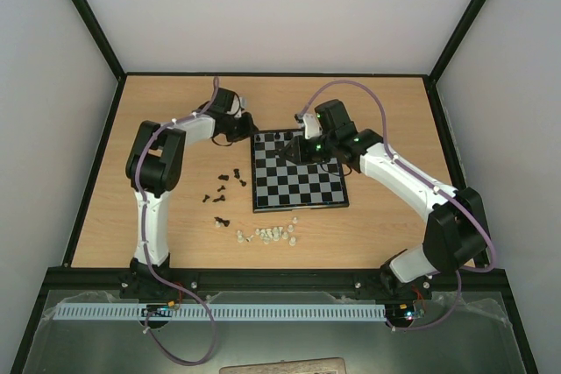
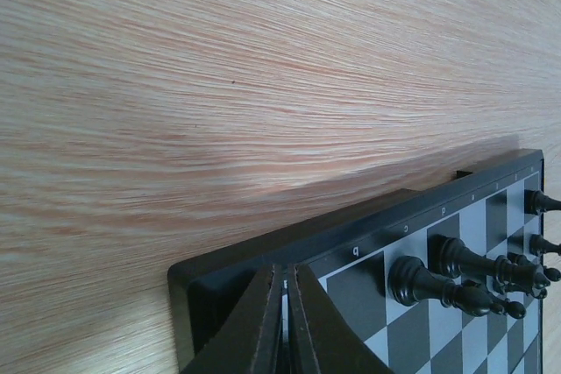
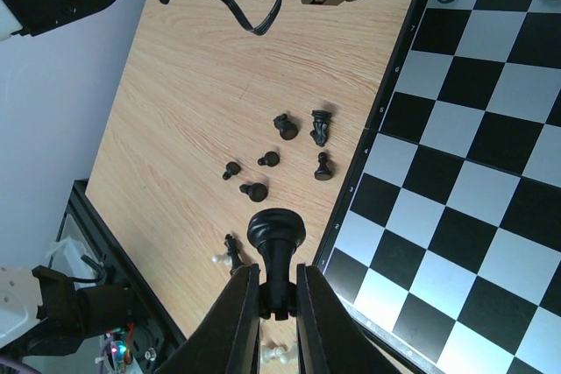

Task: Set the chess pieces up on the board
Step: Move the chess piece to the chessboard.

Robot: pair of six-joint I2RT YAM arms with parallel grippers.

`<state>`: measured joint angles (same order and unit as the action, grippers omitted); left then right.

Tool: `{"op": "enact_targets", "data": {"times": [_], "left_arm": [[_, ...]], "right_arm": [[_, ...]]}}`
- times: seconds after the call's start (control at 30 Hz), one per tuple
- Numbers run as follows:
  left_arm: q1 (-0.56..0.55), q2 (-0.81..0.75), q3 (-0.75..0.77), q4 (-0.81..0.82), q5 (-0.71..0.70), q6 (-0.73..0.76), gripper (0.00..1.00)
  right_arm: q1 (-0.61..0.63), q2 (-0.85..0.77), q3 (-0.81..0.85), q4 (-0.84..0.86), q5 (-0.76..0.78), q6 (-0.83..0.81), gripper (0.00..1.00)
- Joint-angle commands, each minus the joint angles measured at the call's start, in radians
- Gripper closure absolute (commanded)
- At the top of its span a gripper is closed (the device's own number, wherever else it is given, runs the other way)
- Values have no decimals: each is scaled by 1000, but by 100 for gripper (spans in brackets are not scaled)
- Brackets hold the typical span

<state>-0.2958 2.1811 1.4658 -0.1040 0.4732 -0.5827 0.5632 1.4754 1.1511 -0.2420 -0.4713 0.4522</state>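
Right gripper (image 3: 278,291): jaws clamped on one black chessman (image 3: 276,232), its wide end sticking out past the fingertips. In the wrist view it hangs over bare wood, just off the rim of the board (image 3: 379,120).

Left gripper (image 2: 285,326): fingers pressed together with nothing seen between them, low at a far corner of the board (contact with the rim can't be judged).

The board lies flat mid-table with most squares bare. A few standing black chessmen (image 2: 421,282) line its far edge row. Loose black chessmen (image 1: 223,186) are scattered on the wood left of the board, some tipped over. Whitish chessmen (image 1: 267,236) are bunched near the board's near-left corner, apart from the black ones.

The surface is a tabletop (image 1: 386,111) of pale wood grain, matte, with a black border. Plain white walls (image 1: 263,6) enclose the far side and both flanks, and black frame bars (image 1: 88,15) run up at the corners. A white slotted strip (image 1: 263,312) runs along the near edge by the arm bases.
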Motion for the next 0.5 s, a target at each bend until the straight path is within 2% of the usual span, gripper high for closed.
{"op": "enact_targets", "data": {"times": [0.0, 0.47], "left_arm": [[4, 10, 14, -48, 9, 32, 94], [-23, -3, -55, -26, 28, 60, 96]], "right_arm": [[-4, -14, -16, -19, -32, -5, 91], [-5, 11, -39, 20, -67, 16, 91]]}}
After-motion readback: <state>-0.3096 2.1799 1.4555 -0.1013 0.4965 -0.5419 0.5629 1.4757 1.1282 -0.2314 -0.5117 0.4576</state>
